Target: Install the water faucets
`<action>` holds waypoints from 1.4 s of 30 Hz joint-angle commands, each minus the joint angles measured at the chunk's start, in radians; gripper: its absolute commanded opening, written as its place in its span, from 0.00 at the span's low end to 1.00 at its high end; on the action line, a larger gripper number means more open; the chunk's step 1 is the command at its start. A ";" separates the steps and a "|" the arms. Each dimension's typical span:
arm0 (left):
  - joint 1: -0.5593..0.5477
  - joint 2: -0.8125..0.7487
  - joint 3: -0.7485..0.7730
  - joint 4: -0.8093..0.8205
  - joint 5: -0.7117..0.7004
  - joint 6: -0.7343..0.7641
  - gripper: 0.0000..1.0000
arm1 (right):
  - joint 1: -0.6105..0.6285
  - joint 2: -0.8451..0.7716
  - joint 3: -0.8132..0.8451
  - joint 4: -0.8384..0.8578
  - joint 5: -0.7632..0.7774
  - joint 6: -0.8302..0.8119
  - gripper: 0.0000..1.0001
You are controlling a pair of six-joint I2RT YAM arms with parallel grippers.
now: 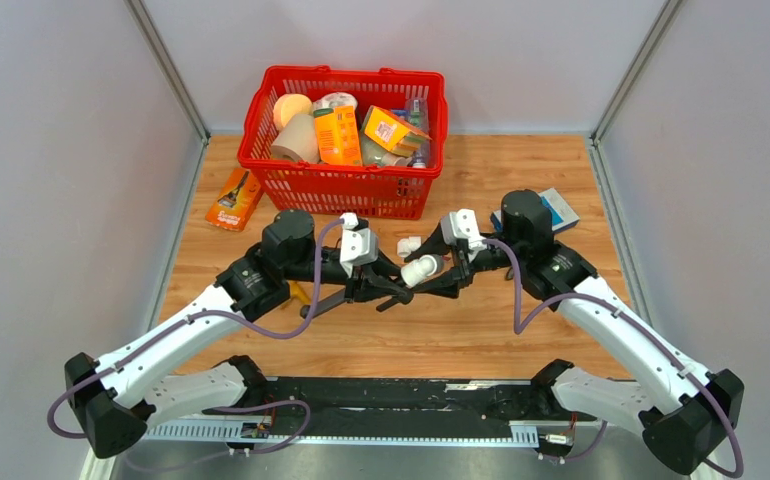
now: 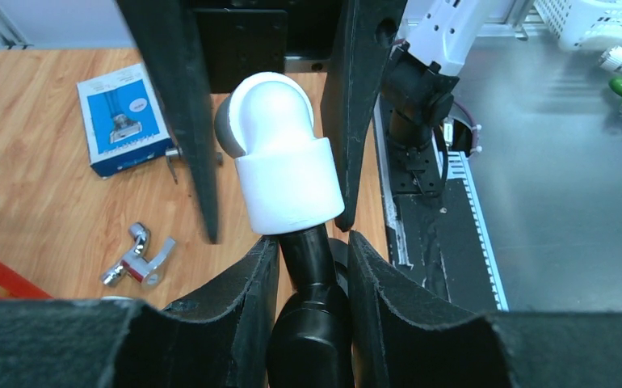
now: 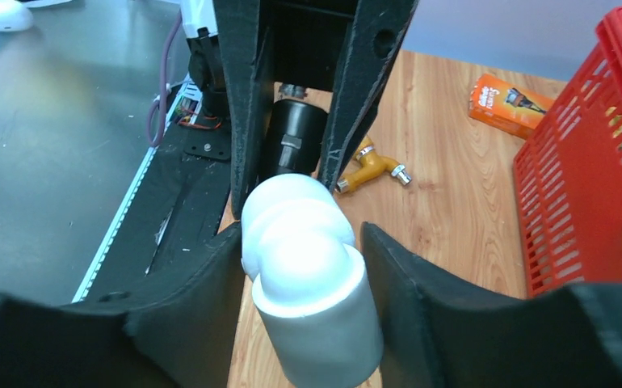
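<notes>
The dark faucet (image 1: pixel 383 288) is held above the table's middle by my left gripper (image 1: pixel 393 280), whose fingers are shut on its black body (image 2: pixel 316 323). A white plastic elbow fitting (image 1: pixel 421 270) sits over the faucet's end. My right gripper (image 1: pixel 437 272) is closing on that elbow (image 3: pixel 308 275) from the opposite side. In the left wrist view the elbow (image 2: pixel 279 162) stands just beyond my left gripper (image 2: pixel 312 242), between the right gripper's dark fingers. In the right wrist view the faucet body (image 3: pixel 296 137) shows behind the elbow, beyond my right gripper (image 3: pixel 301 229).
A red basket (image 1: pixel 346 185) full of goods stands at the back. A second white elbow (image 1: pixel 408 243) lies in front of it. An orange box (image 1: pixel 233 200) lies at the left and a blue box (image 1: pixel 558 208) at the right. A chrome faucet (image 2: pixel 138 260) and a yellow faucet (image 3: pixel 370 166) lie on the table.
</notes>
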 commanded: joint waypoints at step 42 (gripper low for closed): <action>0.051 -0.031 -0.011 0.015 -0.080 -0.006 0.58 | 0.009 0.054 0.138 -0.012 -0.103 0.059 0.00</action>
